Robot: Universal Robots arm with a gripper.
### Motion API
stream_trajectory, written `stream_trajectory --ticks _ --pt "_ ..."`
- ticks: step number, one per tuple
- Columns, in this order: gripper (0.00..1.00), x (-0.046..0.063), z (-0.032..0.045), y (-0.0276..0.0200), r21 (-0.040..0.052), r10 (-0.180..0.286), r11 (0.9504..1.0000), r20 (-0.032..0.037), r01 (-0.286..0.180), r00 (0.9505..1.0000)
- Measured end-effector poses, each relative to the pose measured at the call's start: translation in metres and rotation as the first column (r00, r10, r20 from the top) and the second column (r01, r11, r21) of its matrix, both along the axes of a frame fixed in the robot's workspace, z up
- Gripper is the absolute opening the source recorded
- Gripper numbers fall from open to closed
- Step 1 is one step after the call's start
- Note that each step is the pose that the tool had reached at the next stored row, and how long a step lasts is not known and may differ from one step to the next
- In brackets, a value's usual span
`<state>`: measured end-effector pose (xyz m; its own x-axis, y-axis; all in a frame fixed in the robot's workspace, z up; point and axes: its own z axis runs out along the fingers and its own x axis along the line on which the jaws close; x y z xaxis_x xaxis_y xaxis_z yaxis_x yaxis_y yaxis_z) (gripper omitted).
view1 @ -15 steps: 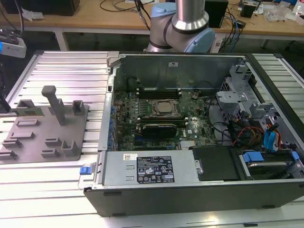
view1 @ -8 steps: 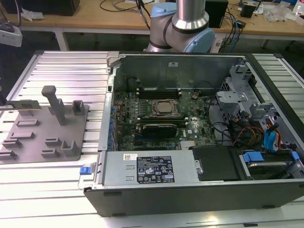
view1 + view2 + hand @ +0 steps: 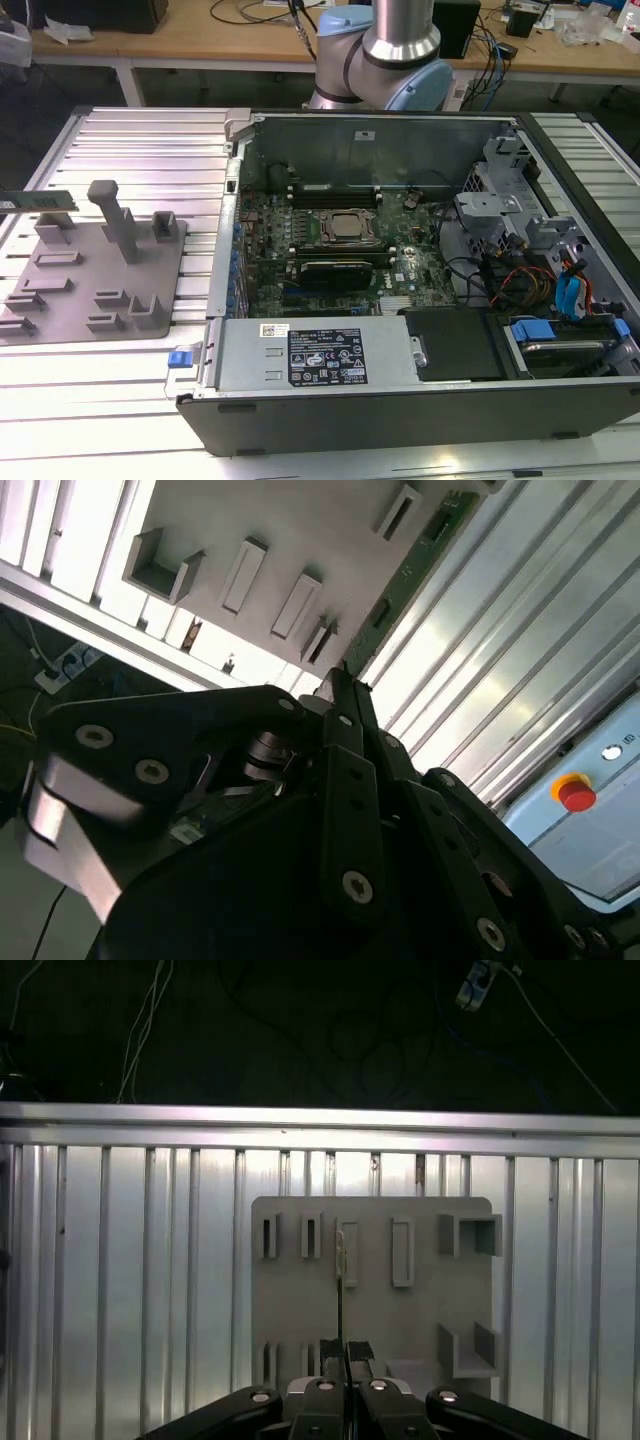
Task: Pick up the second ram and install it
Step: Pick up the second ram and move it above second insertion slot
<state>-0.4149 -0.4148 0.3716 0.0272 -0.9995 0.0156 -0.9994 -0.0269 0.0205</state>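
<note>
The hand (image 3: 345,1350), at the first wrist view's lower centre, is pinching the second ram (image 3: 340,1280) by its near end alone. So slim a hold is risking the stick pivoting, slipping, or snagging the grey fixture plate (image 3: 300,1310) beyond. The arm is holding it level over the counter (image 3: 120,1260), well apart from the open computer case (image 3: 400,250) at the exterior view's centre.

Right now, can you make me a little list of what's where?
end effector: shut on one end of the second ram
second ram: thin green stick, above the grey fixture plate
computer case: open, motherboard showing, on the exterior view's right
task: ram not installed yet
</note>
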Motion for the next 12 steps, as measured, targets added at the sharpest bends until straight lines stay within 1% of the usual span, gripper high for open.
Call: stream_trajectory --ticks 2,3,6,8,9,12 --pt "0.09 0.000 0.0060 0.0007 -0.0005 0.000 1.0000 0.0000 0.000 1.0000" --pt "0.09 0.000 0.0106 0.0014 -0.0007 0.000 1.0000 0.0000 0.000 1.0000" --pt "0.09 0.000 0.0265 0.0057 -0.0019 0.000 1.0000 0.0000 0.000 1.0000" --pt "0.09 0.000 0.0322 0.0072 -0.0024 0.000 1.0000 0.0000 0.000 1.0000" --pt "0.09 0.000 0.0387 0.0083 -0.0025 0.000 1.0000 0.0000 0.000 1.0000" --pt "0.09 0.000 0.0471 0.0098 -0.0026 0.000 1.0000 0.0001 0.000 1.0000"
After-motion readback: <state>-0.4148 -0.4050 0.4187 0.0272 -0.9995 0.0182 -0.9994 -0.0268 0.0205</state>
